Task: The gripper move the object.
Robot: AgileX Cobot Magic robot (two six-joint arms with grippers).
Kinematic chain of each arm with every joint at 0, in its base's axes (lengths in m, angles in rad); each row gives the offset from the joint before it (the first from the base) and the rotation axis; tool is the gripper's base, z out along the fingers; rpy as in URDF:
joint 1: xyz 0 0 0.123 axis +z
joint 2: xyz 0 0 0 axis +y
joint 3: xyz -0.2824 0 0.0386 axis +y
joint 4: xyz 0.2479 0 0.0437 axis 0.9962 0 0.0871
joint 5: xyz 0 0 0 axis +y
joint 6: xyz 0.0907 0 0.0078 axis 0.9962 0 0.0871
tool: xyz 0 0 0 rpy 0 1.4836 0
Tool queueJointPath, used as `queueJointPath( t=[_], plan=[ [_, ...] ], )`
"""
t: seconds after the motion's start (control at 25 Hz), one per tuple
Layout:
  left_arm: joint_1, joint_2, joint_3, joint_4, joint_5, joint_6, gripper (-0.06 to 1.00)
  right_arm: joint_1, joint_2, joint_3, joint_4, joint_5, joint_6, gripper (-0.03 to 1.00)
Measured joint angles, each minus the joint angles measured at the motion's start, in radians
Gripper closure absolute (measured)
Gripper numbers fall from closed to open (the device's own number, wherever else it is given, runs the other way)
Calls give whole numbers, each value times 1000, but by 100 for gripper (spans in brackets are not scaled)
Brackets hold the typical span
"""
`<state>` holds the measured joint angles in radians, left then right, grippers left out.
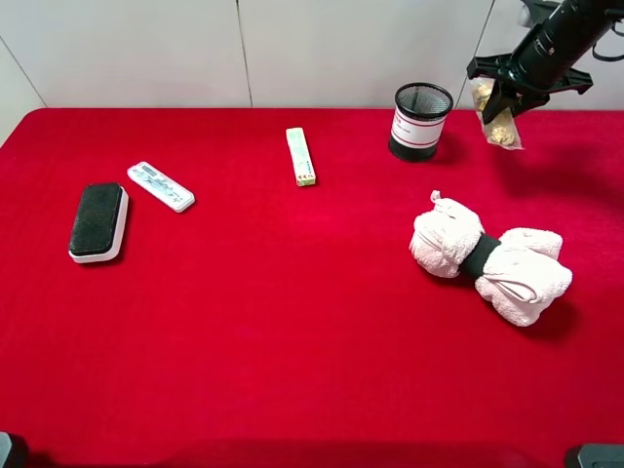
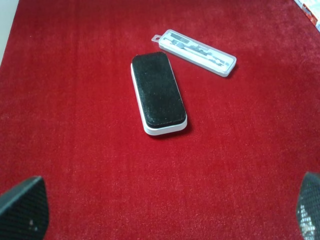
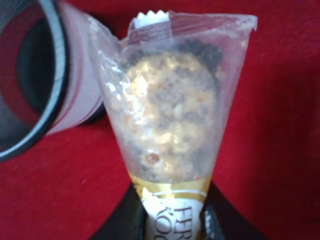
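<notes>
My right gripper (image 1: 499, 105) is shut on a clear packet of gold-wrapped chocolates (image 1: 501, 125) and holds it in the air at the back right, just right of the black mesh pen cup (image 1: 421, 121). In the right wrist view the packet (image 3: 172, 120) fills the frame, with the cup's rim (image 3: 47, 90) beside it. My left gripper (image 2: 160, 215) is open and empty; only its two fingertips (image 2: 22, 207) show, hovering over the red cloth short of the black-and-white eraser (image 2: 157, 92).
On the red table (image 1: 292, 322) lie the eraser (image 1: 98, 221) and a clear plastic case (image 1: 161, 186) at the left, a yellow-green slim box (image 1: 300, 156) at the back middle, and a rolled pink towel with a black band (image 1: 490, 258) at the right.
</notes>
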<state>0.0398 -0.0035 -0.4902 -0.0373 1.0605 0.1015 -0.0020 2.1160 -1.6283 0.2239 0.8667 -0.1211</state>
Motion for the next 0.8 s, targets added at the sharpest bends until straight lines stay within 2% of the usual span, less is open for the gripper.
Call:
queueJointPath(
  t=[0.36, 0.8],
  plan=[
    [0, 0, 0, 0, 0, 0, -4, 0, 62, 0, 18, -108, 1, 83],
    [0, 0, 0, 0, 0, 0, -4, 0, 122, 0, 3, -159, 1, 83]
  ],
)
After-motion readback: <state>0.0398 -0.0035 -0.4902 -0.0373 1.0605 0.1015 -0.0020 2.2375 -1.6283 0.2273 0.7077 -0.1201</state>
